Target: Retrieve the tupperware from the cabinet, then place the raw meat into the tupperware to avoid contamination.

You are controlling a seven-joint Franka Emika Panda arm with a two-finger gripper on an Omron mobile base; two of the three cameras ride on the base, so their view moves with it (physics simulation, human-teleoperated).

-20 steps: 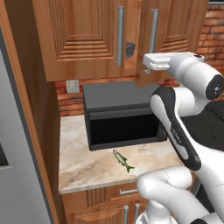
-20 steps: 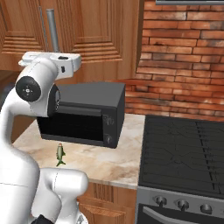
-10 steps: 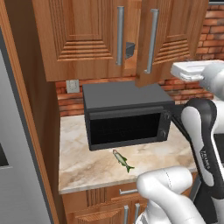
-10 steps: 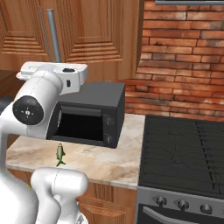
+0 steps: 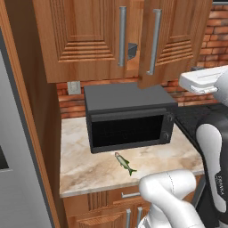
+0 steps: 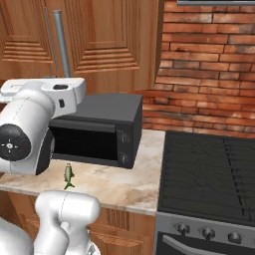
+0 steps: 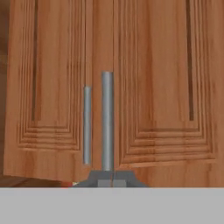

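Swinging open the cabinet (image 5: 133, 40), its right door ajar, the gripper (image 7: 112, 180) pressed together, away from the long upright handle (image 7: 107, 122).
Stiff door, best pulled by that bar; the tupperware (image 5: 132, 50), light and rigid, sits inside; the raw meat (image 5: 125, 163), slippery and soft, lies diagonally on the worktop (image 5: 84, 167), tail toward the front edge.

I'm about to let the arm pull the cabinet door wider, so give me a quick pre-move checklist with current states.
1. Gripper shut but off the right door's handle: not ok.
2. Right door already ajar: ok.
3. Tupperware visible in the gap between the doors: ok.
4. Left door shut, not in the way: ok.
5. Fish lying on the counter, clear of the swing: ok.
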